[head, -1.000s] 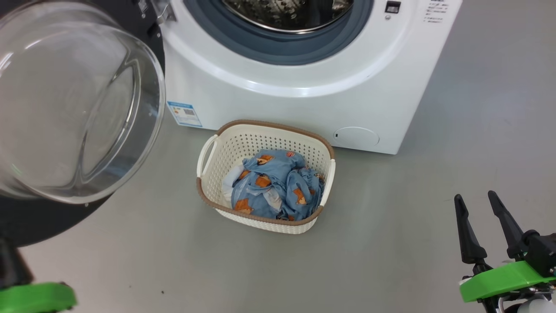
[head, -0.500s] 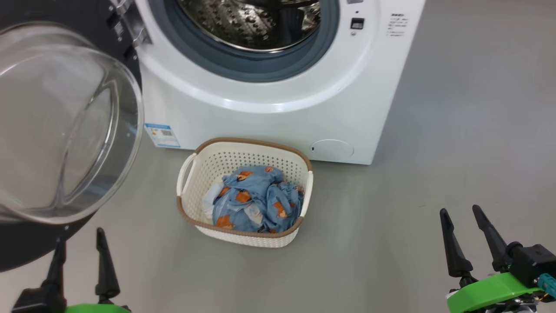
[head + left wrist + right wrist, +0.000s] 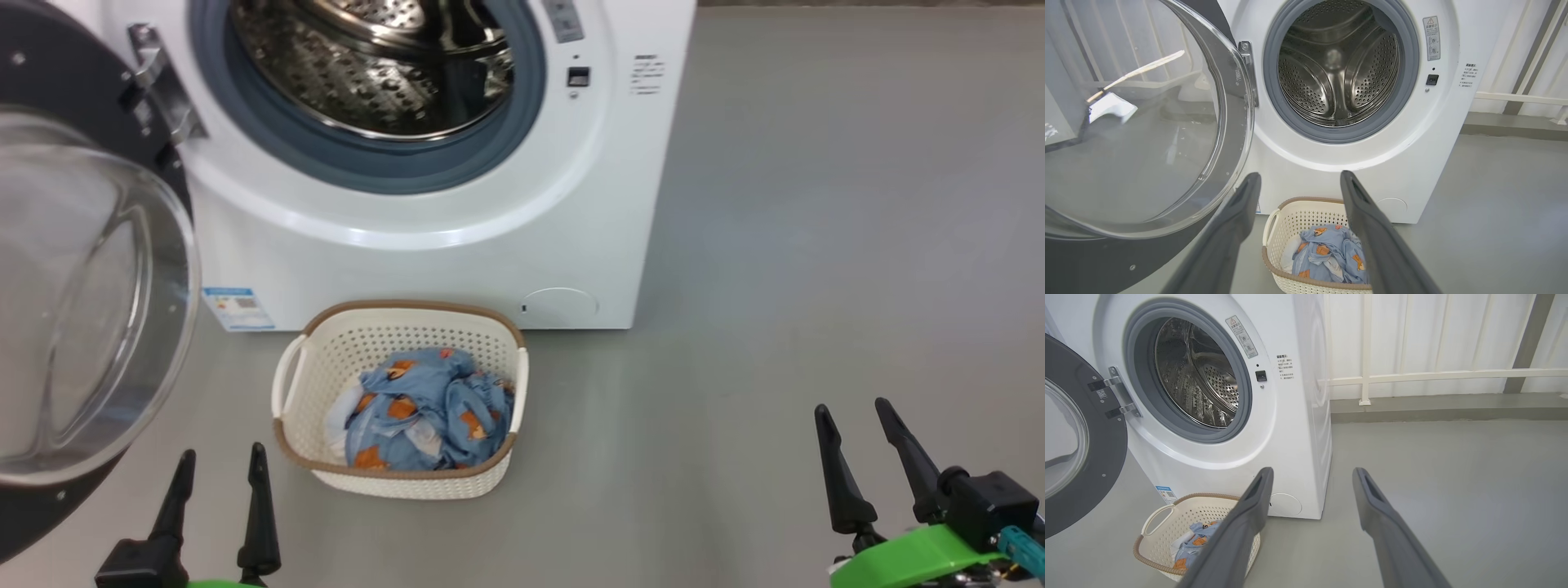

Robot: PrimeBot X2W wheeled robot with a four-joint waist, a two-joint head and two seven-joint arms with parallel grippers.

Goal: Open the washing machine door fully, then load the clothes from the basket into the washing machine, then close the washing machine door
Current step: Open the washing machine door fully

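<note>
A: Clothes [image 3: 420, 412] first; where?

B: All in the basket [image 3: 408, 483]; a crumpled blue heap with orange prints, a white patch at its left side; nothing in the drum [image 3: 1337, 65] yet. The basket stands on the floor [image 3: 775, 245], just in front of the washing machine [image 3: 457, 261], below the opening.

A: Door?

B: The washing machine door [image 3: 73, 310] stands swung wide on its hinge [image 3: 159, 94] to the robot's left, glass bowl toward the head camera; whether it is at its stop I cannot tell. The opening step looks done; loading not begun.

A: Grippers?

B: Left gripper [image 3: 224, 451] sits low, near the basket's left front corner and near the door's lower edge; fingers spread wide, nothing between them. Right gripper [image 3: 851, 406] is well apart from the basket, over bare floor; likewise spread and empty.

A: Risks from here?

B: Several; the left arm works close to the door, so a careless reach could knock it partway shut across the loading path. The heap is tangled; a pinch may lift only part of it, or drag the light basket along. A trailing end could drape over the grey gasket [image 3: 367, 167] and later foul the door's closing.
</note>
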